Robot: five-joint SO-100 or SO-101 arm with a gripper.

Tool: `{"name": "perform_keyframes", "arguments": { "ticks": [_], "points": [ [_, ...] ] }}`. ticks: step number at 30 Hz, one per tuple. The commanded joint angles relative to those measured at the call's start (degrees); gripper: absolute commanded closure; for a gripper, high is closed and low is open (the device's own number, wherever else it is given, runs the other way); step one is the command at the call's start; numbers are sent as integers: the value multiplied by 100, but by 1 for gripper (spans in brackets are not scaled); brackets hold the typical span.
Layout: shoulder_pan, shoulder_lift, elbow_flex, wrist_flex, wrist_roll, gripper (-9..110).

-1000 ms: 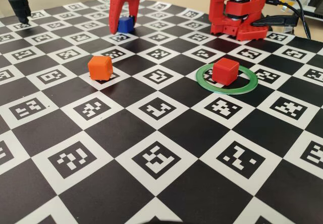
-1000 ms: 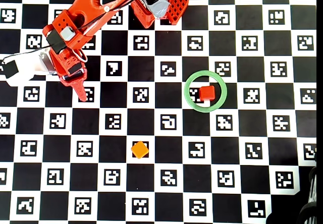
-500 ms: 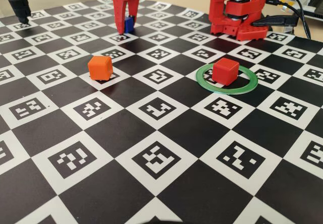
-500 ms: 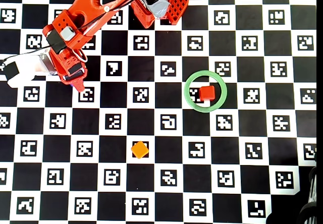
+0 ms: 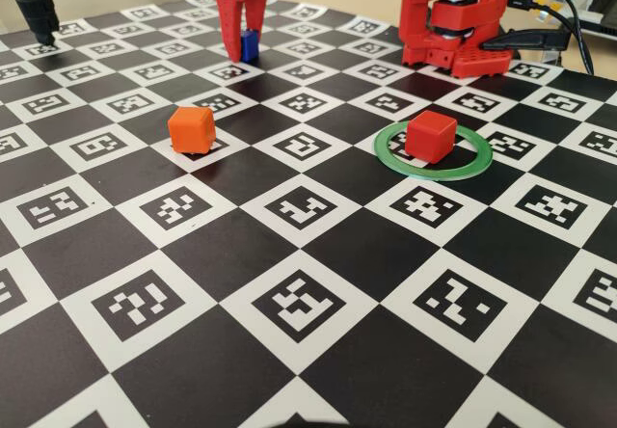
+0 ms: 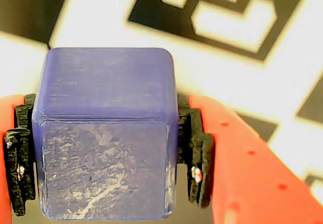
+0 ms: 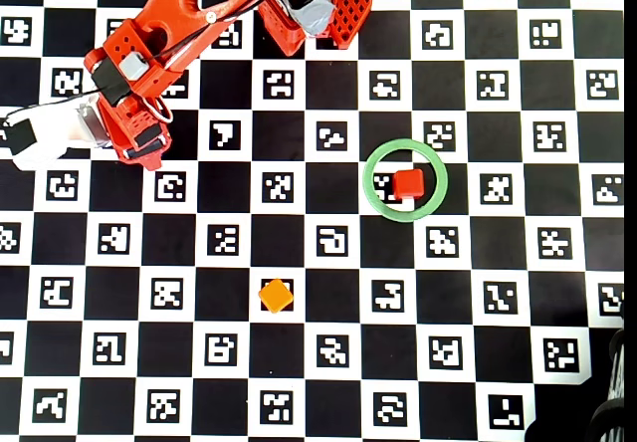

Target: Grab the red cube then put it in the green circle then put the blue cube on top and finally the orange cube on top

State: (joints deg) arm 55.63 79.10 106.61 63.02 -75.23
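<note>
Both fingers (image 6: 199, 153) of our gripper (image 6: 103, 156) pinch the blue cube (image 6: 106, 133) at the board's (image 5: 318, 351) far edge (fixed view). We see the red cube (image 7: 407, 183) sitting inside the green ring (image 7: 376, 191); the orange cube (image 7: 276, 295) lies well apart.

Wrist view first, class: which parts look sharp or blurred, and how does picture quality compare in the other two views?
Wrist view: the blue cube fills the frame, its scuffed face fairly sharp between the tool's pads, while the board behind is soft and washed out. Fixed view: the orange cube and red cube are crisp with soft shadows. Overhead view: evenly lit and clear.
</note>
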Motion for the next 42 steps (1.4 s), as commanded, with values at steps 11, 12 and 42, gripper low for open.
{"name": "perform_keyframes", "arguments": {
  "ticks": [11, 12, 42],
  "points": [
    [-826, 1635, -1257, 2364, 1143, 98],
    [-949, 1775, -1283, 2505, 1266, 98],
    [-6732, 3103, -1995, 4008, 8244, 99]
  ]
}}
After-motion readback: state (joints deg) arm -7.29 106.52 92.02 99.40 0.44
